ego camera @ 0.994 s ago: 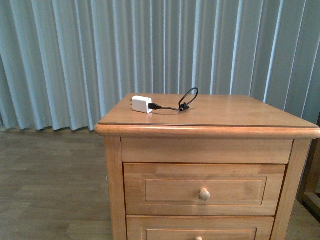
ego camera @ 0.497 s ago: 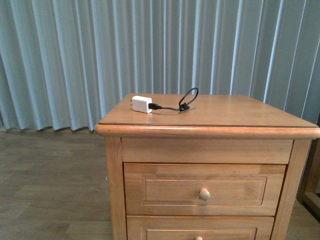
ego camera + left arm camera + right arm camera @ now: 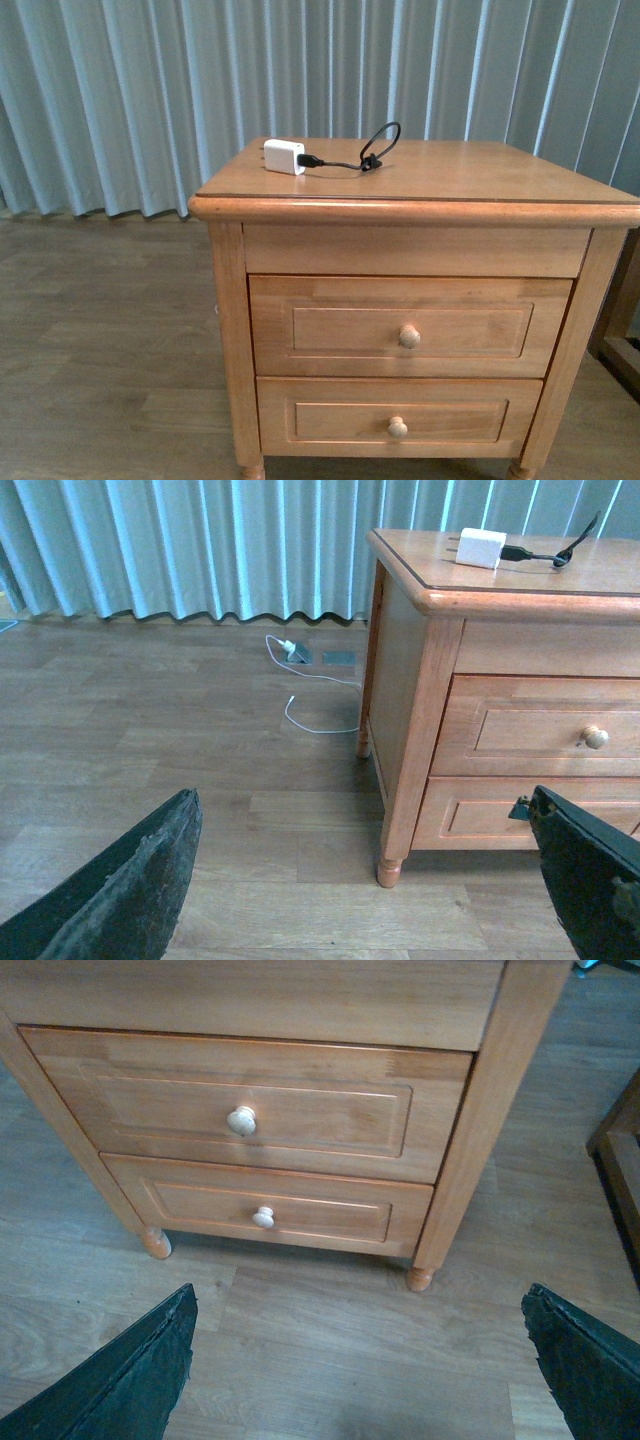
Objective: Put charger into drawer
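Slippage is likely looming: the drawer [image 3: 330, 330] is sitting shut, its small knob [image 3: 409, 336] offering little grip, while left gripper [image 3: 360, 880] and right gripper [image 3: 355, 1370] are gaping empty.

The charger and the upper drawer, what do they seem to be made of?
Charger: probably smooth white plastic, uniform and faintly glossy; its cable looks like black rubbery sheathing. Drawer: light wood with visible grain and a satin varnish sheen; its knob looks wooden too.
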